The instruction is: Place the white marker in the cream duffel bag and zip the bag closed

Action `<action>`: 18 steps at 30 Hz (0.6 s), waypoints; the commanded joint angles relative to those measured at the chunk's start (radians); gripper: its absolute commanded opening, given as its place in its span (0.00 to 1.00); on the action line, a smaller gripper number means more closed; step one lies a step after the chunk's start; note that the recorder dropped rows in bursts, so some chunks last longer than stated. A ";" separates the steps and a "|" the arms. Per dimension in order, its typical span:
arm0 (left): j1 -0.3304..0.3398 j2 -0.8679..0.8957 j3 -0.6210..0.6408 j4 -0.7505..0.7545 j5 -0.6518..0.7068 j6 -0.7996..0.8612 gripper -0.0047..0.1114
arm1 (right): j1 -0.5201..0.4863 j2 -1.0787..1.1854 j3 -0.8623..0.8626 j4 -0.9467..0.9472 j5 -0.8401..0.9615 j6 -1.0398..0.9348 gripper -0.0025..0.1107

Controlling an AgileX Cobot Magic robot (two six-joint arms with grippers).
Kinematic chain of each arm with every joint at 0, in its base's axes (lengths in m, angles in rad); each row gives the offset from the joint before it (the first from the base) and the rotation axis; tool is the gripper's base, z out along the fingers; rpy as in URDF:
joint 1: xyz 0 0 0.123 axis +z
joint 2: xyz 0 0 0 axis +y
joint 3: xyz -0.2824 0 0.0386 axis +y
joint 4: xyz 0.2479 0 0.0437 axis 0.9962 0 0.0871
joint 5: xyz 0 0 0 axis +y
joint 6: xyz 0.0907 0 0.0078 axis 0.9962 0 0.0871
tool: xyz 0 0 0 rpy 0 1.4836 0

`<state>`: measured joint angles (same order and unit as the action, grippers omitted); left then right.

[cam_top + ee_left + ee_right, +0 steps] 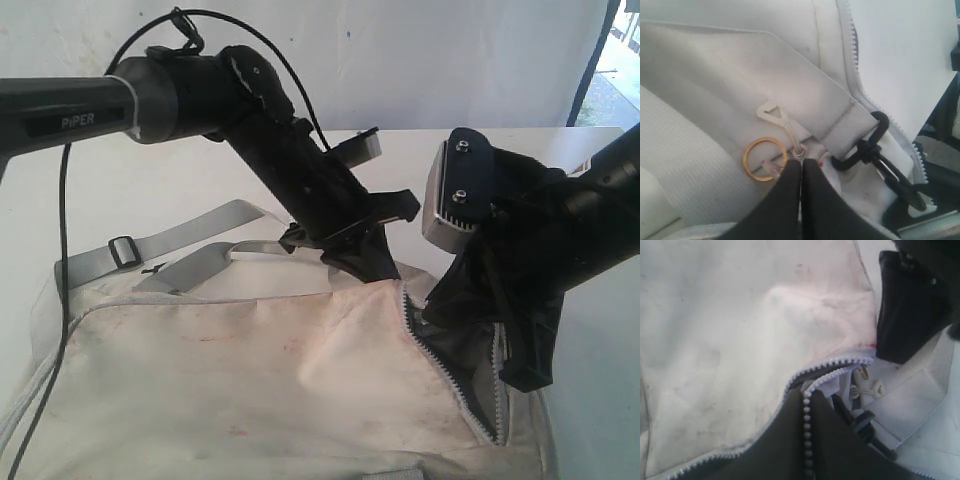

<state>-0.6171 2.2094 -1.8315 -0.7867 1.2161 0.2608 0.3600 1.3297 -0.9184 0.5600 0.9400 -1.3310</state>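
Clearly I am at the zipping step. The marker shows in none of my views, so I judge it is inside the bag [250, 370], though I cannot confirm that. My right claw [804, 399] is pinched on the bag's open edge, with the zipper [432, 350] teeth running up between its fingers and the dark lining gaping beside them. My left claw [801, 169] has its fingers pressed together with no gap. Their tips sit at the small cord that leads to the cream pull tab [772, 111], just beside a gold ring [765, 159]. Whether they grip that cord or only the cloth under it, I cannot tell. A grey strap [805, 95] and a black clip [865, 147] lie close by. In the outside view the mouth gapes along its right-hand stretch, so the closing is not yet done. Next, I think, the right claw should hold the edge taut. The left should make sure of the pull, then draw it along the teeth toward the right claw, low and straight so the lining does not snag.
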 commanded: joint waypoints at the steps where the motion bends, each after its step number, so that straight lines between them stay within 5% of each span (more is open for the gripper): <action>1: 0.018 -0.022 0.003 -0.010 0.005 -0.015 0.16 | -0.001 0.001 0.002 0.006 0.002 -0.009 0.02; 9: 0.023 -0.022 0.003 0.057 0.005 -0.019 0.71 | -0.001 0.001 0.002 0.006 0.004 -0.009 0.02; 18: 0.024 -0.020 0.003 0.127 0.005 -0.050 0.73 | -0.001 0.001 0.002 0.008 0.015 -0.003 0.02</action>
<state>-0.5973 2.2075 -1.8315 -0.6789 1.2161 0.2346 0.3600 1.3297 -0.9184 0.5600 0.9381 -1.3310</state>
